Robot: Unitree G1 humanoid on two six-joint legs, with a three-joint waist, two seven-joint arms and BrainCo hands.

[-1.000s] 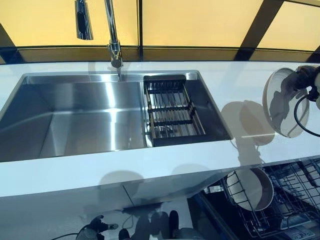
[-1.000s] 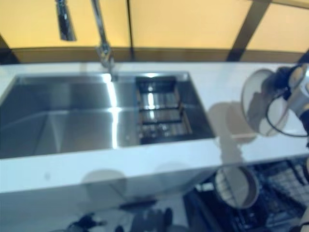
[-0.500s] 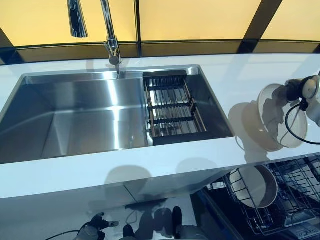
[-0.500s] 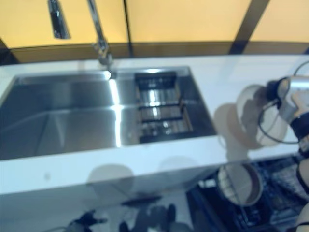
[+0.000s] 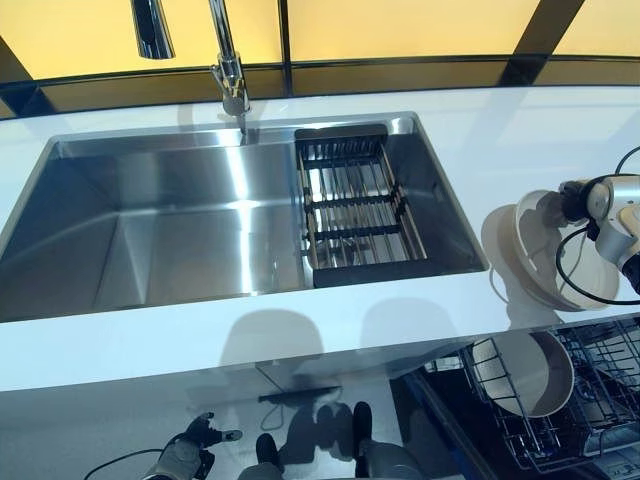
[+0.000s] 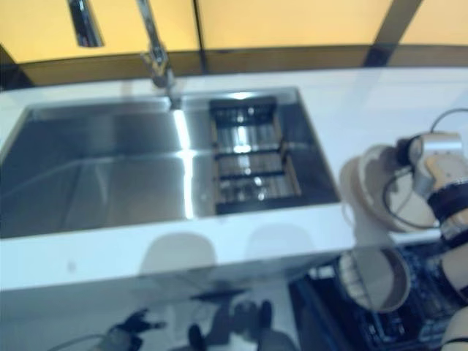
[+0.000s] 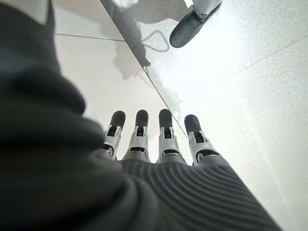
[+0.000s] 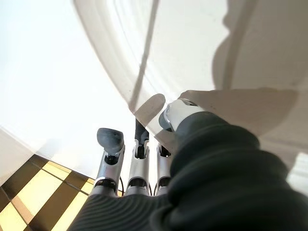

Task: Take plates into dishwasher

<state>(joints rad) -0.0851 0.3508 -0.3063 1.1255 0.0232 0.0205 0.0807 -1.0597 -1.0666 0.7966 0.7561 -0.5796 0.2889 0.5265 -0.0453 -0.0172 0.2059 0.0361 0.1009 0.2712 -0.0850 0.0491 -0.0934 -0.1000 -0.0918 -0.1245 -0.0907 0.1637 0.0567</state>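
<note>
Two plates seen: one held, one racked.
Left hand [image 7: 159, 144] is hung low by the floor, fingers straight and relaxed, nothing held. Sink [image 5: 150, 215] with drain rack [image 5: 355, 210] lies mid-counter. Tilted plate [image 5: 545, 250] is pinched at its rim by right hand [image 8: 144, 159], thumb over, fingers behind. Below the fingers, second plate [image 5: 525, 372] is stood in dishwasher rack [image 5: 600, 400].

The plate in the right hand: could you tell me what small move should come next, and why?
Probably lower it the last bit onto the counter and let go. The right hand holds the plate tilted low over the counter, just behind the dishwasher rack, where another plate already stands.
</note>
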